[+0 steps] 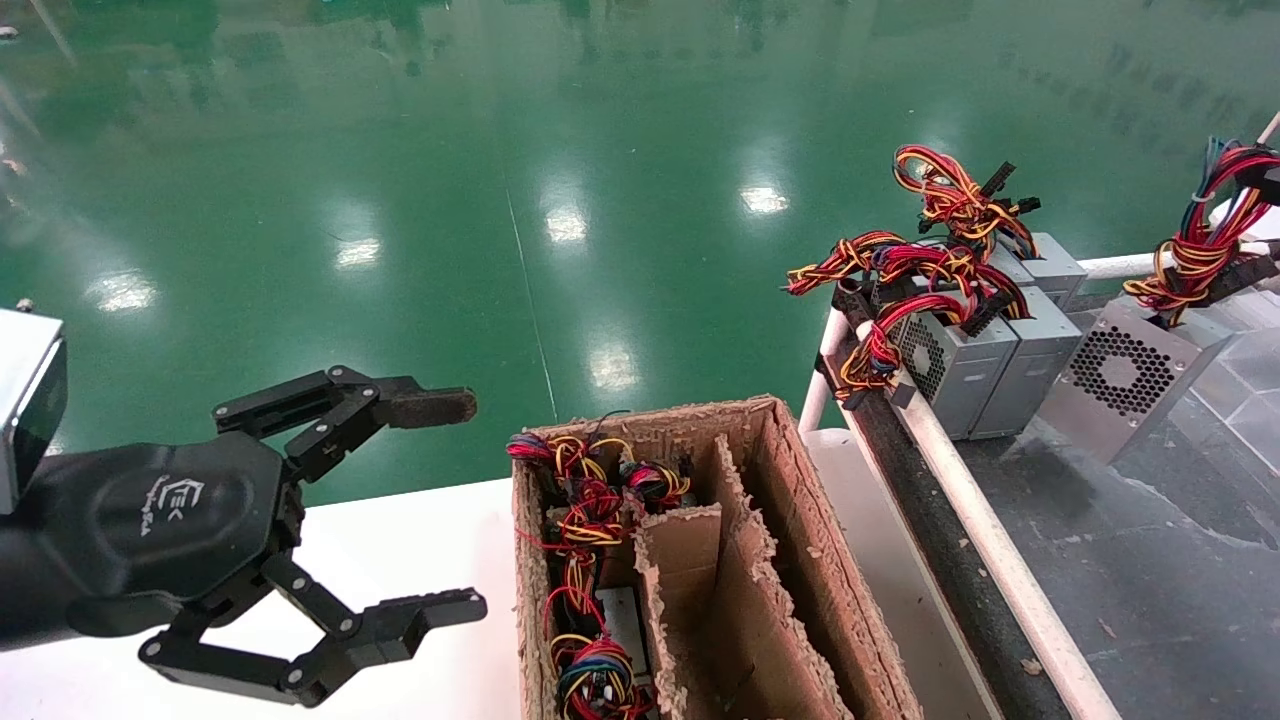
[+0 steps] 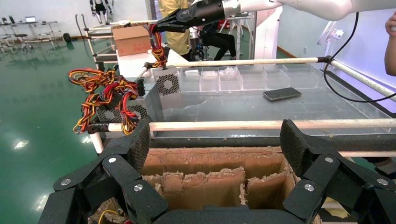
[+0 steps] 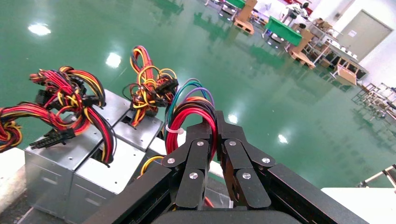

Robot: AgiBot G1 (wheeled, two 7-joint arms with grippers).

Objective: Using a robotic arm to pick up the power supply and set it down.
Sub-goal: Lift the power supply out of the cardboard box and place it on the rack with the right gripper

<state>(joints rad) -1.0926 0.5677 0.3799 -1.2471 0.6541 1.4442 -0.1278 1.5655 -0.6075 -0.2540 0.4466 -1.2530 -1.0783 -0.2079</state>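
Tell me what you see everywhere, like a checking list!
Surface: grey tray table with white rails; white table.
Job's things: power supply tilted, beside several others.
Clutter: torn cardboard box with more wired units inside; phone.
Grippers: left tool open, beside the box; right tool shut on the wire bundle.
Cables: red, yellow and black loops on every unit.
Surroundings: shiny green floor.

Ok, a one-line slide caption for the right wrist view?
Right hand shut on the wire bundle of a power supply, several more grey supplies standing beside it.
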